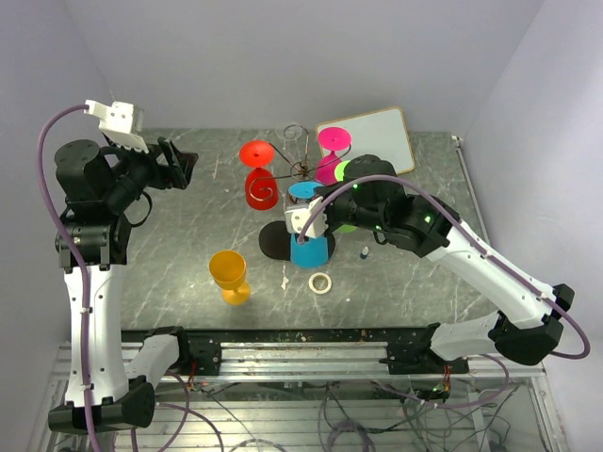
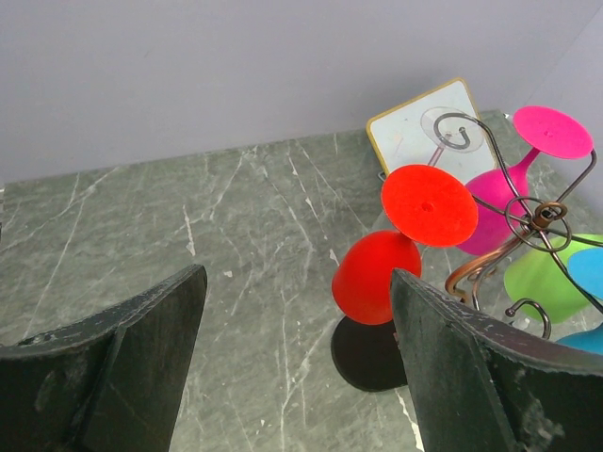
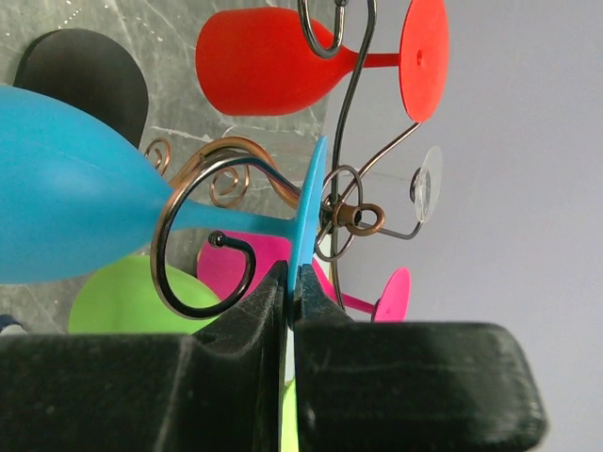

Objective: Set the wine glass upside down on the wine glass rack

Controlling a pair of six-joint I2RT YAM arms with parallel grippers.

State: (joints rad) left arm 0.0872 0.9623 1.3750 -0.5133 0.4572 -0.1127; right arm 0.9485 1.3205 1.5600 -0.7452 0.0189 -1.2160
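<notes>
The wire rack (image 1: 300, 169) stands mid-table on a black oval base (image 1: 273, 240). A red glass (image 1: 261, 186), a pink glass (image 1: 330, 168) and a green glass (image 1: 345, 171) hang on it upside down. My right gripper (image 1: 318, 205) is shut on the foot of a blue wine glass (image 1: 309, 250), which is held upside down with its stem inside a curled arm of the rack (image 3: 344, 212). In the right wrist view the fingertips (image 3: 275, 282) pinch the thin blue foot (image 3: 309, 202). My left gripper (image 1: 179, 165) is open and empty, left of the rack. An orange glass (image 1: 229, 275) stands upright on the table.
A white board (image 1: 377, 137) with a wooden rim lies behind the rack at the back right. A small tape ring (image 1: 320, 282) lies in front of the blue glass. A small dark object (image 1: 365, 252) sits beside the right arm. Walls close the back and sides.
</notes>
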